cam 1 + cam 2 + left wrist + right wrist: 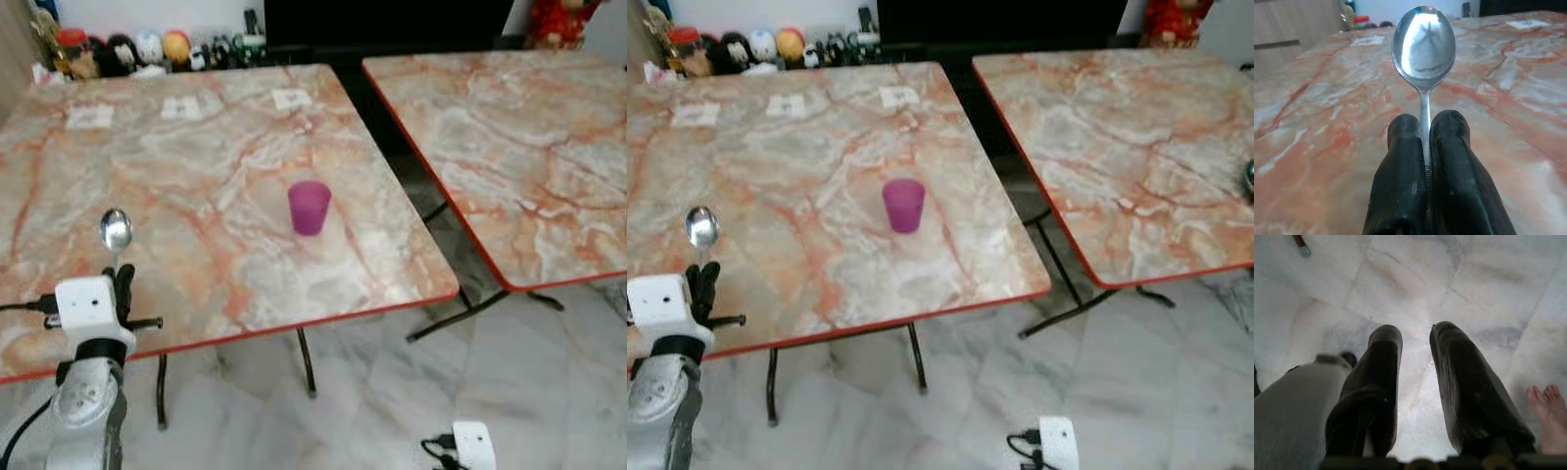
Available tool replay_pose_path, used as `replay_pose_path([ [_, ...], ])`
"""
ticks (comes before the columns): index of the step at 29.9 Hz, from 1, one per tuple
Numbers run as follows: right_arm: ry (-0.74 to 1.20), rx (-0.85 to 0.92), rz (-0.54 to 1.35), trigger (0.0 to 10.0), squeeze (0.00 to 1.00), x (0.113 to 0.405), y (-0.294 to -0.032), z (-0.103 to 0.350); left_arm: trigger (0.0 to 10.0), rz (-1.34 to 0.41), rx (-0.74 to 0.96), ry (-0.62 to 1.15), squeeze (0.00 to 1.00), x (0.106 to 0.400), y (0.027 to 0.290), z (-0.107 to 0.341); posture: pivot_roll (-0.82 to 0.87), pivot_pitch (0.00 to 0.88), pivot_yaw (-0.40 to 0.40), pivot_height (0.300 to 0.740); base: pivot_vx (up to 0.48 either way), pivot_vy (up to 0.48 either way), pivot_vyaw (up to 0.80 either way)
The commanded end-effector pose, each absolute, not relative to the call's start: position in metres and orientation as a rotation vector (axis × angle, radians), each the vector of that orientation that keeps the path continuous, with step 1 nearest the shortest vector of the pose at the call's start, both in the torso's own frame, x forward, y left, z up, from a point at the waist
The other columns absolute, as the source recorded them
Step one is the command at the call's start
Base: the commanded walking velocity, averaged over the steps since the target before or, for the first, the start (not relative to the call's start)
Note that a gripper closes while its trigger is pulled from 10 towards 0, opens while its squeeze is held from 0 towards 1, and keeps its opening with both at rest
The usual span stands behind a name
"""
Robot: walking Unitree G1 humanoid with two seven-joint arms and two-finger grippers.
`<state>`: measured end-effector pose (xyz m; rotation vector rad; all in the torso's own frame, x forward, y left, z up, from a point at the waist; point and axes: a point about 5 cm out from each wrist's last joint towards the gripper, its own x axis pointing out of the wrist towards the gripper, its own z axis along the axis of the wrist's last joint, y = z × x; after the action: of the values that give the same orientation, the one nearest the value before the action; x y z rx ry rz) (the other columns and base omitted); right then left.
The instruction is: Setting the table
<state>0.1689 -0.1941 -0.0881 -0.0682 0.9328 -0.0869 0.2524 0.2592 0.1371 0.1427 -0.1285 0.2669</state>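
I had the left gripper (1425, 147) clamped on the spoon (1423, 46) by its handle, long axis running straight out along the fingers, bowl leading beyond the tips and raised over the near edge of the marble table (196, 166). The purple cup (309, 207) stood upright ahead of those jaws and off to their right, well apart; I could not tell its contents. My right gripper (1415, 382) hung idle, fingers apart, over the floor (1459, 279), a person's bare foot (1547, 411) nearby. I judged the left arm nearer for placing.
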Motion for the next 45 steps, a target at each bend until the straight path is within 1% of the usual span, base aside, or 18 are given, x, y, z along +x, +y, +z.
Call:
replay_pose_path([
  [1, 0.935, -0.078, -0.095, 10.0, 0.0, 0.167, -0.2, -0.088, 10.0, 0.269, 0.14, -0.149, 0.0, 0.252, 0.257, 0.142, -0.03, 0.109, 0.001, 0.74, 0.0, -0.469, 0.8],
  [2, 0.936, -0.075, -0.095, 10.0, 0.0, 0.167, -0.2, -0.088, 10.0, 0.269, 0.14, -0.149, 0.0, 0.253, 0.257, 0.142, -0.03, 0.109, 0.001, 0.74, 0.0, -0.469, 0.8],
  [16, 0.928, -0.04, -0.108, 10.0, 0.0, 0.168, -0.197, -0.088, 10.0, 0.279, 0.14, -0.155, 0.0, 0.257, 0.258, 0.147, -0.03, 0.11, 0.009, 0.74, 0.0, -0.467, 0.0],
  [39, 0.933, -0.057, -0.094, 10.0, 0.0, 0.17, -0.195, -0.088, 10.0, 0.282, 0.152, -0.203, 0.0, 0.262, 0.257, 0.162, -0.03, 0.099, 0.016, 0.74, 0.0, -0.461, 0.0],
  [45, 0.934, -0.047, -0.103, 10.0, 0.0, 0.169, -0.193, -0.088, 10.0, 0.273, 0.154, -0.2, 0.0, 0.264, 0.256, 0.162, -0.03, 0.087, 0.025, 0.74, 0.0, -0.458, 0.64],
])
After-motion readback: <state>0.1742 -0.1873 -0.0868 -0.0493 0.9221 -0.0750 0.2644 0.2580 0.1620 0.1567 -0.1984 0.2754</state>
